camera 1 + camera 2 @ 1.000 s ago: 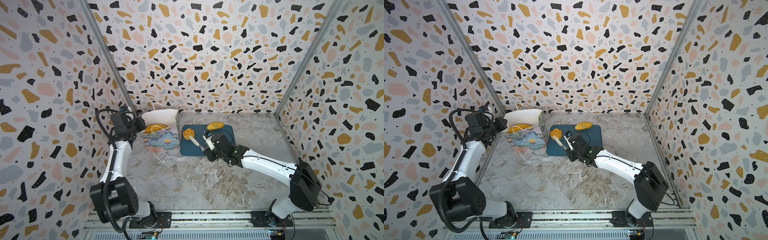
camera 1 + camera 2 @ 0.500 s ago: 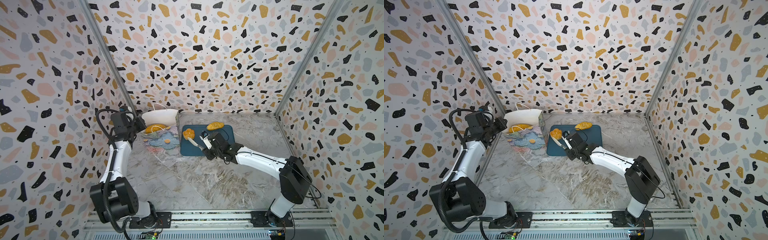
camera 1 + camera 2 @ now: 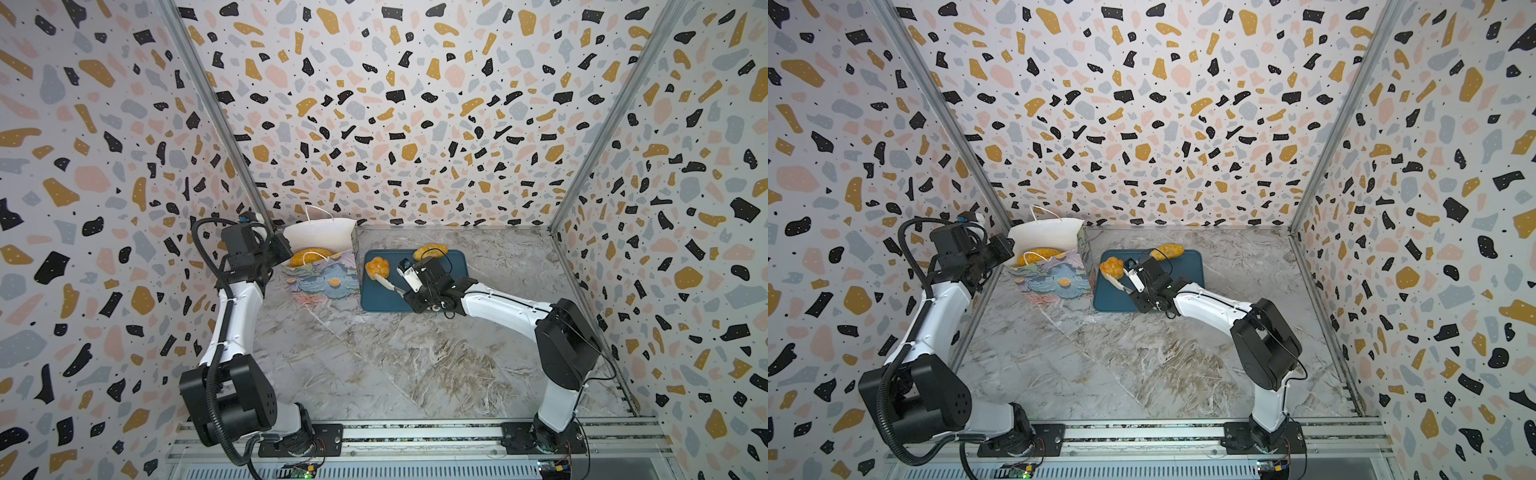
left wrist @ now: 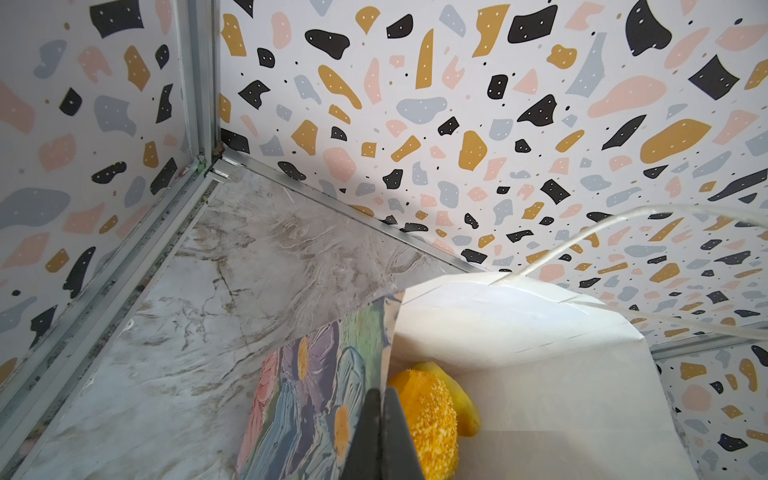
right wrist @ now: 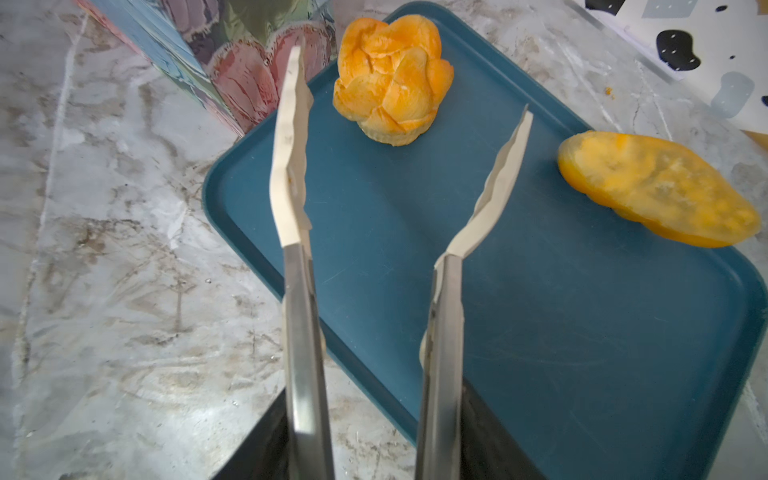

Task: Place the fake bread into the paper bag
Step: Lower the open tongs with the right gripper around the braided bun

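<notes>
My left jaws are pressed together on the thin side wall of the paper bag [image 4: 519, 353], a boxy thing, matte white inside and painted outside with brushy blue, purple and pink flowers. It stands upright at the far left corner of the desk [image 3: 374, 365], whose top is glossy grey-brown marble pattern. Two thin white cord handles show in both top views, one standing up [image 3: 320, 212], one drooping over the mouth [image 3: 1034, 255]. Inside I count two pieces of fake bread: a grainy, seeded orange loaf [image 4: 432, 415] and a smoother yellow piece [image 4: 461, 399] behind it. My right jaws are clamped on a pair of metal tongs [image 5: 297, 208], two brushed-steel arms ending in pale scalloped tips that stand apart. Just beside the bag lies one dark blue tray [image 5: 540, 332], flat, rounded at the corners, faintly scratched. On it are two more glossy breads: a knotted roll [image 5: 390, 79] of overlapping folds near the tong tips, untouched, and a long ridged roll [image 5: 656, 191] at the far edge.
</notes>
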Action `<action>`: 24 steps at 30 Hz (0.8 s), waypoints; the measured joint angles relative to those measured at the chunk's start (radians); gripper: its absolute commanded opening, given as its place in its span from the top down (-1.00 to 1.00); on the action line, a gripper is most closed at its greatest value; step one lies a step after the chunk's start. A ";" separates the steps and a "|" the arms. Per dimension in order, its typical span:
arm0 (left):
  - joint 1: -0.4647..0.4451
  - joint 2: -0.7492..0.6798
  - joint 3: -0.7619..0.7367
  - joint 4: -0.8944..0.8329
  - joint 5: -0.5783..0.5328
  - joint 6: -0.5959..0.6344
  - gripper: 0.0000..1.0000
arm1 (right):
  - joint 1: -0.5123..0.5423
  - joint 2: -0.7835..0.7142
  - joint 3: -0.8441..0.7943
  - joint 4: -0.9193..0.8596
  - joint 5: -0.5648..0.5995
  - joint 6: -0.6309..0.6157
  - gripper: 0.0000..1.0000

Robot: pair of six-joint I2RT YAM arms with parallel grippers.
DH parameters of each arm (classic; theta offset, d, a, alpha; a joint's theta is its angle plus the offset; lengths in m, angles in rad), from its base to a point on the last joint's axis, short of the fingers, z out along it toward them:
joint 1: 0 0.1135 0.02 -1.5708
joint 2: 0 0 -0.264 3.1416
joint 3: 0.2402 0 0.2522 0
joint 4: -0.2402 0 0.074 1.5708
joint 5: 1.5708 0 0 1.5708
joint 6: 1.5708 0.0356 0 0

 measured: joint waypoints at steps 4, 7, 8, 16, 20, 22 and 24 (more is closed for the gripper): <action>0.000 0.000 0.000 0.000 0.000 0.000 1.00 | 0.000 0.037 0.029 -0.007 0.000 -0.018 -0.14; 0.000 0.000 0.000 0.000 0.000 0.000 1.00 | 0.000 0.055 0.050 -0.017 0.000 -0.028 -0.15; 0.000 0.000 0.000 0.000 0.000 0.000 1.00 | 0.000 0.059 0.058 -0.021 0.000 -0.031 -0.15; 0.000 0.000 0.000 0.000 0.000 0.000 1.00 | 0.000 0.127 0.163 -0.043 0.000 -0.047 -0.16; 0.000 0.000 0.000 0.000 0.000 0.000 1.00 | 0.000 0.181 0.224 -0.069 0.003 -0.051 -0.17; 0.000 0.000 0.000 0.000 0.000 0.000 1.00 | 0.000 0.205 0.250 -0.082 0.005 -0.055 -0.17; 0.000 0.000 0.000 0.000 0.000 0.000 1.00 | 0.000 0.224 0.272 -0.097 0.008 -0.058 -0.17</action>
